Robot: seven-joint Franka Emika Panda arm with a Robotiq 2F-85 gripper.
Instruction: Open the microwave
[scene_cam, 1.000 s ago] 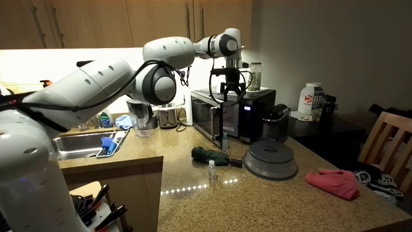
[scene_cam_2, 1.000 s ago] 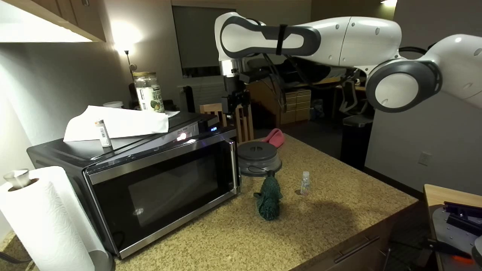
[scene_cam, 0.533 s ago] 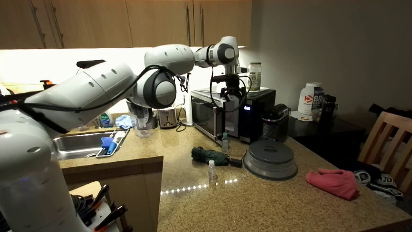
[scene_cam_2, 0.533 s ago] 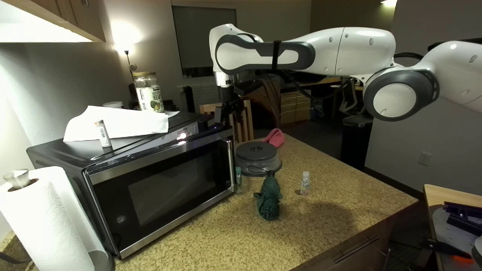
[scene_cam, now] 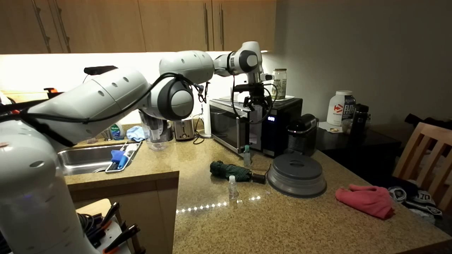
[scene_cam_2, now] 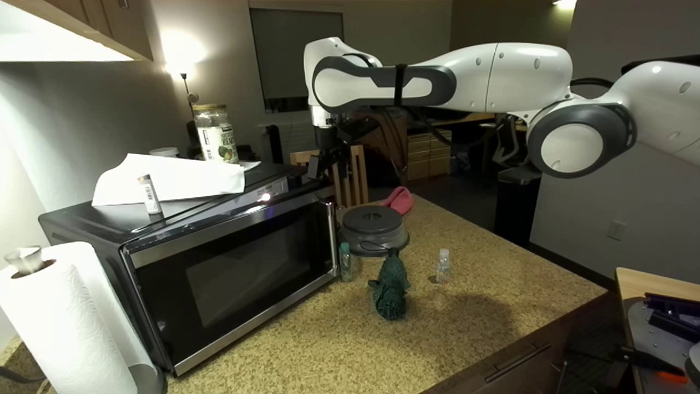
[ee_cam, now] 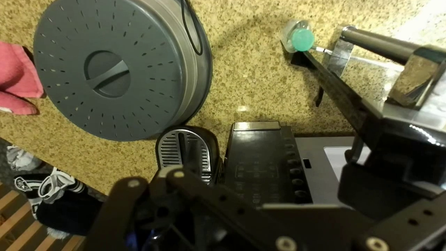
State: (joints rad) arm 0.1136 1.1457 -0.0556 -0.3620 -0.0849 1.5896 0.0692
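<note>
Microwave sits on the surface between the paper towel roll and the small coffee maker, its door ajar, with the pale inside showing past the free edge. Over the last second I see two shifts. My claw comes down and now hangs low at the top corner of that door. Meanwhile the door swings a little the wrong way: its gap is narrower in an exterior view, and the green-capped bottle, largely hidden behind the handle a second ago, now stands clear beside it.

The claw is spread wide, jaws well apart, and I make out nothing held between them. From the wrist view I look down into the gap, one jaw close over the door's corner; whether it touches I cannot tell, though the drift makes me think my descent nudges the door.

For the task, I read this as a small step back. It is partly open, but I judge that I need a jaw inside the gap, behind the free edge, before I push outward. Dropping further where I am could press the door home, and a hard swing might brush the bottle, which stands just beside the door's lower edge.
</note>
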